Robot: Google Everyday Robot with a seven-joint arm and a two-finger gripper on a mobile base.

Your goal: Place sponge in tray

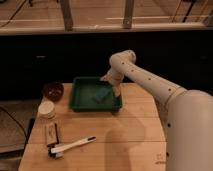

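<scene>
While the white arm (pixel 145 80) bends down over the wooden worktop (pixel 125 132), its jaws hang just above the right side of the green tray (pixel 80 105). The jaws stand open and point down.

The sponge (pixel 103 95) is small and blue-grey. It lies inside the tray, on its floor, just to the left of the jaws and a little lower. The jaws do not touch it.

Well off to the left of the jaws, past the tray, sits a dark red round bowl (pixel 52 91). A white round pot (pixel 47 109) stands just in front of that bowl.

Nearer the camera, and still well to the left of the jaws, lies a tan block (pixel 52 134) with a dark edge. Right next to the block lies a brush (pixel 75 145) with a white handle. Both are well apart from the jaws and from the tray.
</scene>
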